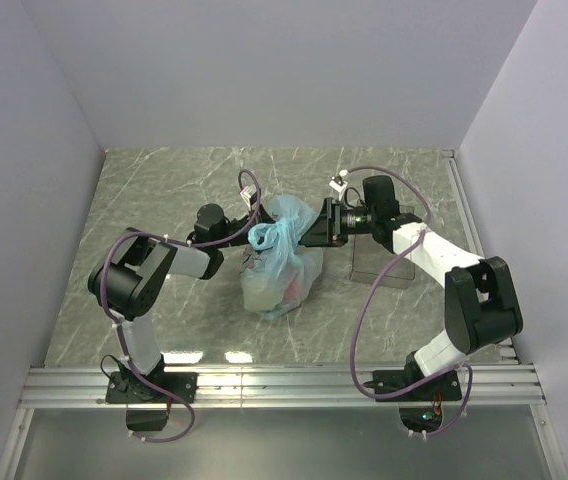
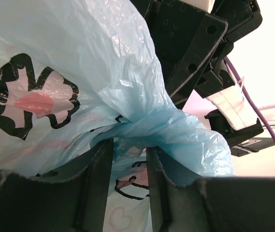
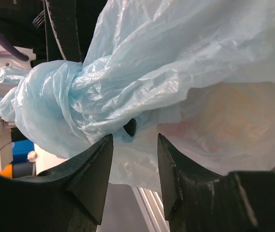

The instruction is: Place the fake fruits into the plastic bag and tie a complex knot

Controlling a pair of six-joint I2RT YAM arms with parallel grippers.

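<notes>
Left pincer [image 2: 130, 145], seen by its own camera, has its two fingers partly apart with a narrow gap. Nothing is pressed between them, and the thin film of the plastic bag [image 2: 79, 72] shows behind the gap. The right pincer [image 3: 135, 137] looks the same in its own camera: jaws about half apart and holding nothing, with the bunched neck [image 3: 65, 101] of the bag just above the tips, toward 10 o'clock. The top camera gives what the wrist cameras do not. The bag stands in the middle of the table [image 1: 154, 200], with the left pincer at its 9 o'clock and the right pincer at its 3 o'clock, both close to the neck. A clear tray [image 1: 369, 272] lies further toward 3 o'clock, under the right arm. In that view the fingers are too small to judge. The fake fruits [image 3: 234, 116] are inside the bag, seen as soft patches through the film. The right wrist view shows a yellow-orange round one and the top view something reddish; the others I cannot make out. The left wrist view shows the pink-and-dark print, cut off at the left edge.
</notes>
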